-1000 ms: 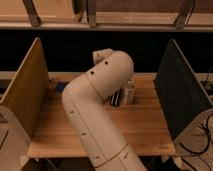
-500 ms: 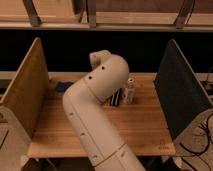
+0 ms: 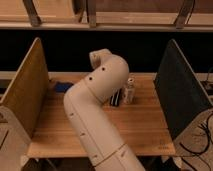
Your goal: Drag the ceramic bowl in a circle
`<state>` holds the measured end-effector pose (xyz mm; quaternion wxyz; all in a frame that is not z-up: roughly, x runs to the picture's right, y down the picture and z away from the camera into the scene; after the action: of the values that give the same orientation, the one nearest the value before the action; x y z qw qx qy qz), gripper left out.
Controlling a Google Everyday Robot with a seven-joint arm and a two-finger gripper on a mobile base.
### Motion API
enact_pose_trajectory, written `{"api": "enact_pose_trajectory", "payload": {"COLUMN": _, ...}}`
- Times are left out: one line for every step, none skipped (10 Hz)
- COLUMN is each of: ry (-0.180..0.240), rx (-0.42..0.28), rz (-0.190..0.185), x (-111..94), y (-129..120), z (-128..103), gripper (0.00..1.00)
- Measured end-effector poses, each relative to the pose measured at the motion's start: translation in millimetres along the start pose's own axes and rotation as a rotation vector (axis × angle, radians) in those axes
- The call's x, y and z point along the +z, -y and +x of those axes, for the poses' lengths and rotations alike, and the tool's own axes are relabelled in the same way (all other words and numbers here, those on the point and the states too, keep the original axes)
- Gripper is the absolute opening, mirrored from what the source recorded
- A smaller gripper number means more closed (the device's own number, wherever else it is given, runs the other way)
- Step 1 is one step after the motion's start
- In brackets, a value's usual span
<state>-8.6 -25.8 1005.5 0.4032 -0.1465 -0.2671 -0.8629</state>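
Note:
The ceramic bowl is hidden from the camera view; no orange-red bowl shows anywhere on the wooden table. My cream-coloured arm rises from the front edge and bends over the middle of the table, its far end turning down behind the forearm. The gripper is out of sight behind that bend, over the back middle of the table, and it is shut. What lies between its fingers cannot be seen.
A small pale bottle stands right of the arm, with a dark object next to it. A blue item lies at the back left. A tan panel and a dark panel wall the table's sides.
The far end of the arm has shifted slightly to the left and down. The bottle and the dark object have not moved.

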Motion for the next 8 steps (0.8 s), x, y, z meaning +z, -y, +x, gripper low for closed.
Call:
{"api": "enact_pose_trajectory", "payload": {"ry": 0.004, "rx": 0.004, "rz": -0.015, "x": -3.9, "y": -6.0, "z": -2.3, "gripper": 0.00}}
{"api": "enact_pose_trajectory", "payload": {"ry": 0.015, "rx": 0.011, "rz": -0.038, "x": -9.4, "y": -15.1, "z": -7.3, "gripper": 0.00}}
{"api": "enact_pose_trajectory", "payload": {"ry": 0.029, "rx": 0.021, "rz": -0.061, "x": -14.2, "y": -24.3, "z": -13.1, "gripper": 0.00}}
{"api": "enact_pose_trajectory", "payload": {"ry": 0.042, "rx": 0.030, "rz": -0.080, "x": -19.0, "y": -32.2, "z": -18.1, "gripper": 0.00}}
{"api": "enact_pose_trajectory", "payload": {"ry": 0.059, "rx": 0.042, "rz": -0.110, "x": -24.2, "y": -43.8, "z": -23.9, "gripper": 0.00}}
{"api": "enact_pose_trajectory", "payload": {"ry": 0.073, "rx": 0.047, "rz": -0.131, "x": -25.5, "y": -51.2, "z": -26.5, "gripper": 0.00}}
{"api": "enact_pose_trajectory", "payload": {"ry": 0.082, "rx": 0.048, "rz": -0.140, "x": -24.8, "y": -54.1, "z": -26.8, "gripper": 0.00}}
{"api": "enact_pose_trajectory", "payload": {"ry": 0.090, "rx": 0.041, "rz": -0.149, "x": -21.1, "y": -55.0, "z": -23.3, "gripper": 0.00}}
